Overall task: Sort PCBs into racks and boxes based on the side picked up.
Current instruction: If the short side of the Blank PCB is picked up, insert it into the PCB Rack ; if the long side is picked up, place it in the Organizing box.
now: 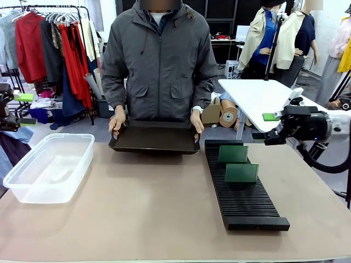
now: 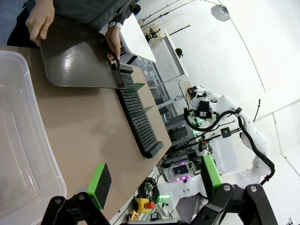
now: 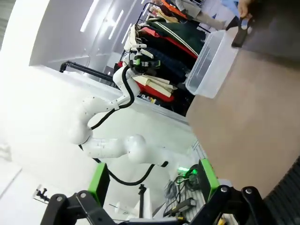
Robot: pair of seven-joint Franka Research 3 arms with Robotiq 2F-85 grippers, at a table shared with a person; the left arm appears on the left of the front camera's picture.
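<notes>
Standing slotted in the rack [image 1: 241, 192], two PCBs [image 1: 241, 172] near the empty, wide-open right tool [image 1: 272, 129].

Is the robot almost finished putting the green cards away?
Two PCBs stand in the slotted black rack, so that part looks done. The clear box holds none. Both grippers, left and right, are open with nothing in them. The person holds a black tray; I can't see boards on it.

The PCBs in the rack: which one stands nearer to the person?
The back PCB, at the rack's far end; the other PCB stands a few slots closer to the robot.
</notes>
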